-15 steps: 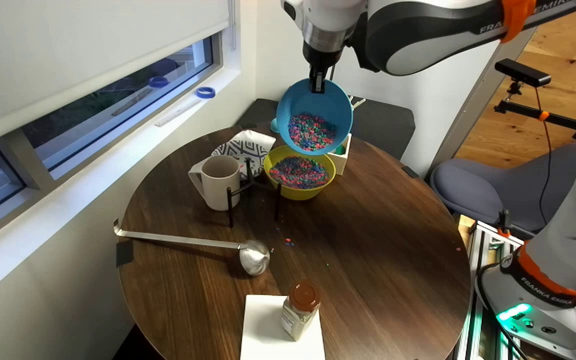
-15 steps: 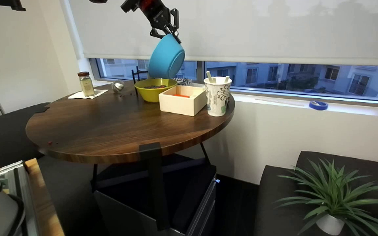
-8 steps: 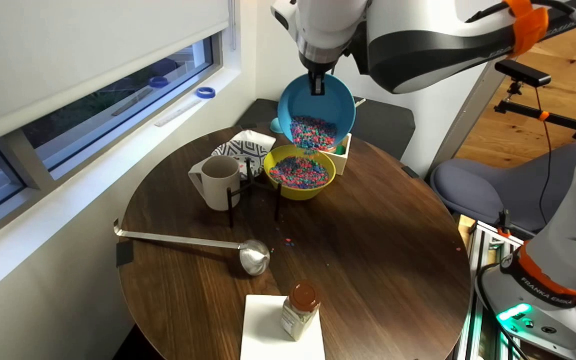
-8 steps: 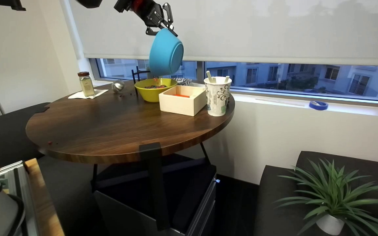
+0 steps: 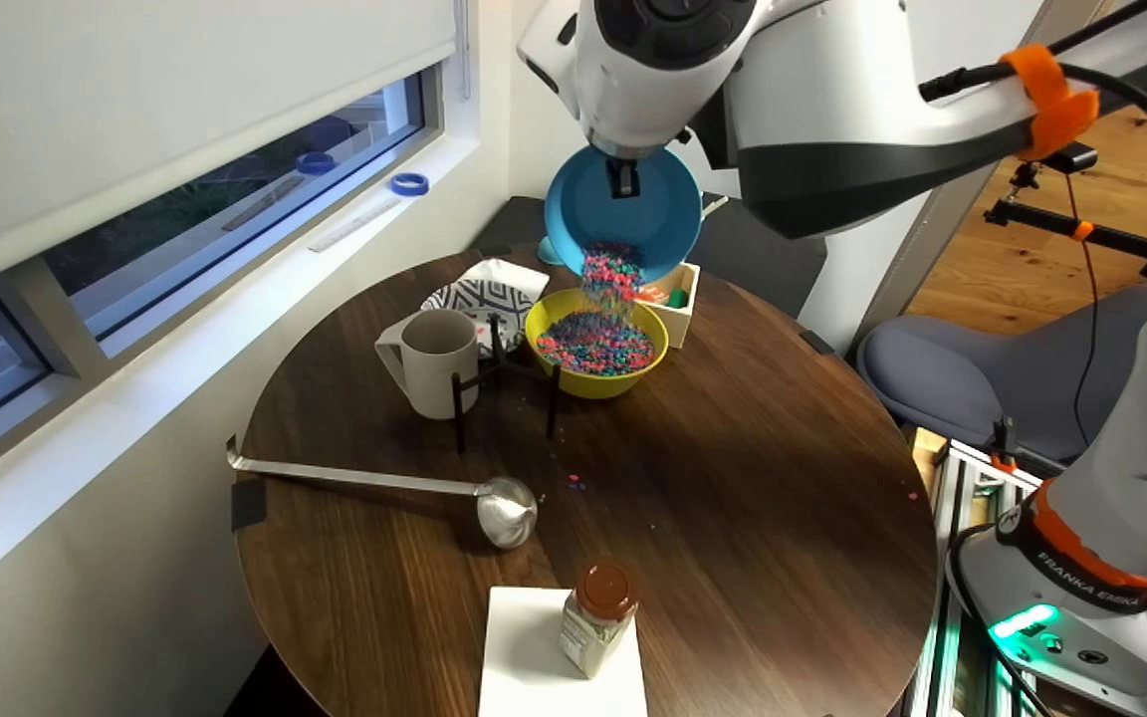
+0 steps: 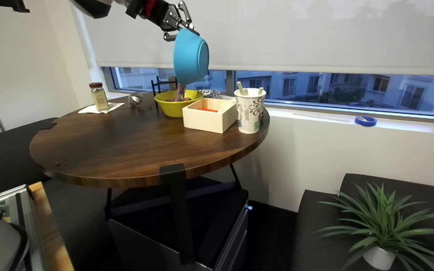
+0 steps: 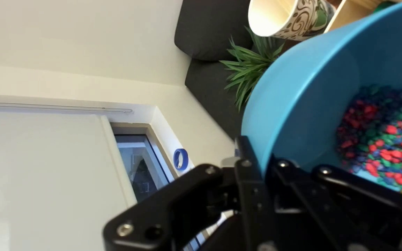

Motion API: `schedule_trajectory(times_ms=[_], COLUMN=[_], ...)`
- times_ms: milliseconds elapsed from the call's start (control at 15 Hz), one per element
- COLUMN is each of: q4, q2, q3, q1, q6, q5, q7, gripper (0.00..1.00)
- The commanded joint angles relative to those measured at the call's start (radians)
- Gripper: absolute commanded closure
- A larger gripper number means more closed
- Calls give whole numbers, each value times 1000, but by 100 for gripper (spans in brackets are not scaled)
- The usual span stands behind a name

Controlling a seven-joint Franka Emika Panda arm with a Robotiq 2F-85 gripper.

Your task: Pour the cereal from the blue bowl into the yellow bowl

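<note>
My gripper (image 5: 623, 181) is shut on the rim of the blue bowl (image 5: 588, 214), with one finger inside and one outside, seen in the wrist view (image 7: 262, 164). The blue bowl is steeply tilted above the yellow bowl (image 5: 593, 385), its mouth facing down and sideways in an exterior view (image 6: 190, 56). Multicoloured cereal (image 5: 613, 277) streams over its lower edge into the yellow bowl, where more cereal lies. In the wrist view some cereal (image 7: 396, 150) still sits in the blue bowl. The yellow bowl stands on the table in both exterior views (image 6: 170, 108).
A square pale box (image 6: 204, 119) and paper cup (image 6: 248, 114) stand beside the yellow bowl. A mug (image 5: 442, 363), black stand (image 5: 494, 373) and patterned cloth (image 5: 489, 294) are on its opposite side. A ladle (image 5: 506, 515) and spice jar (image 5: 598, 622) lie farther off. Few bits are scattered on the table.
The blue bowl has tilted further and risen slightly. Cereal that was resting inside it has begun falling in a stream into the yellow bowl. The arm's wrist has swung lower behind it.
</note>
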Motion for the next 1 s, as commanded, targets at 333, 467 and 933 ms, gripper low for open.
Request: schedule_trajectory(times_ms=[333, 467, 933], q4=[-41, -51, -73], q2=[29, 30, 17], q3=[42, 48, 60], q1=[55, 64, 81], q6=[-107, -118, -146], q5=[-195, -218, -280], q7=[132, 170, 232], gripper=[99, 99, 99])
